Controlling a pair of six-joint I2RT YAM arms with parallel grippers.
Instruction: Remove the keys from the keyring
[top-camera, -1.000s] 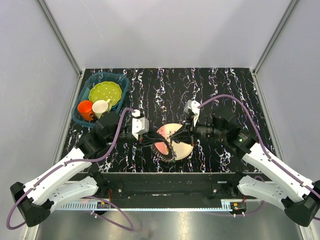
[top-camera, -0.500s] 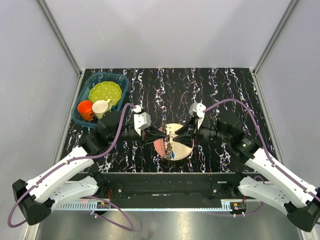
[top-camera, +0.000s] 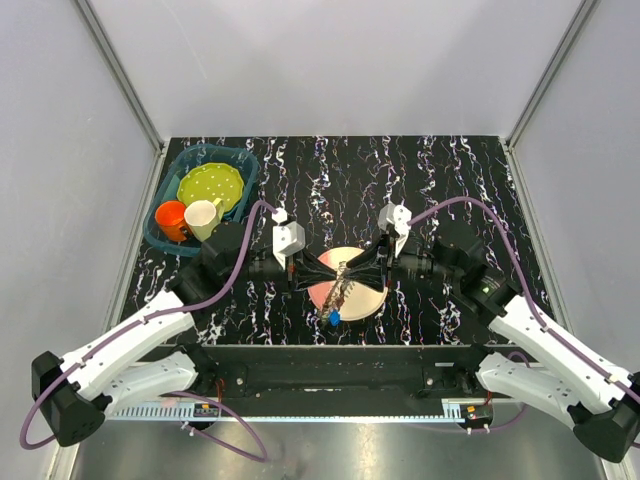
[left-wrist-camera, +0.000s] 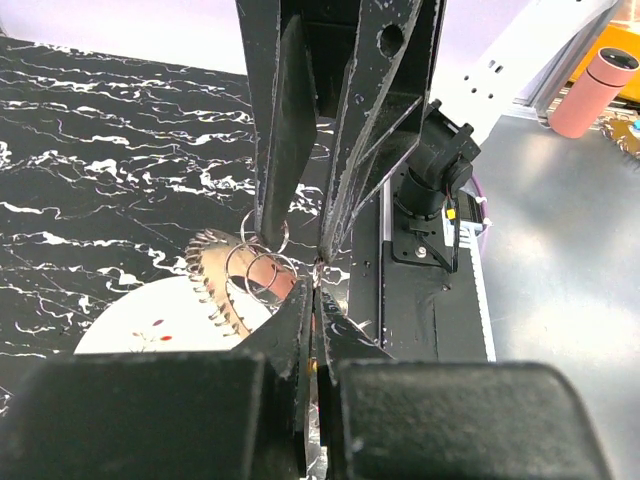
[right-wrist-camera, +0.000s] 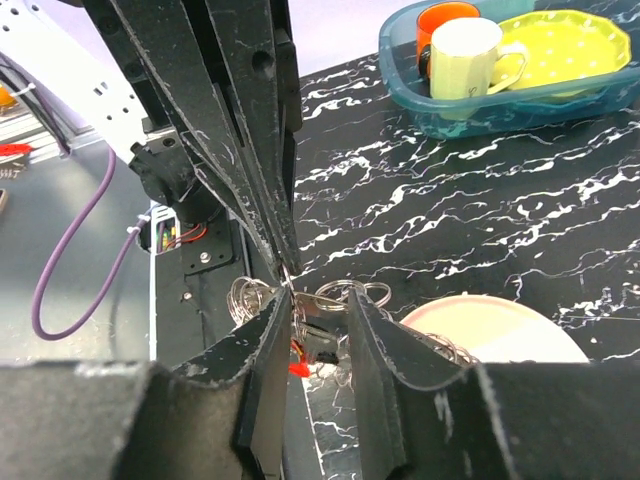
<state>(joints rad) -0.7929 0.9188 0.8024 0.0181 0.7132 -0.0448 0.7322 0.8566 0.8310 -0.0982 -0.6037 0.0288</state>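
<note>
My two grippers meet tip to tip above the pink plate (top-camera: 368, 300). The left gripper (top-camera: 326, 268) is shut on a thin piece of the keyring bunch, as the left wrist view (left-wrist-camera: 315, 295) shows. The spiky keyring (left-wrist-camera: 212, 275) and small silvery rings (left-wrist-camera: 258, 264) hang beside its tips. The right gripper (top-camera: 357, 266) is part open around a silvery key (right-wrist-camera: 322, 298), which spans the gap between its fingers (right-wrist-camera: 268, 350). The bunch hangs below the tips (top-camera: 339, 288), and a blue-headed key (top-camera: 333, 318) dangles lowest. A red key head (right-wrist-camera: 297, 370) shows under the right jaws.
A blue basin (top-camera: 240, 160) at the back left holds a yellow plate (top-camera: 210, 185), an orange cup (top-camera: 171, 219) and a white cup (top-camera: 201, 213). The black marbled table (top-camera: 450, 180) ends at a metal front rail (top-camera: 330, 365). Grey walls enclose the sides.
Both grippers are still above the pink plate, tip to tip. The keys now hang down, and the blue key has dropped into view below.
</note>
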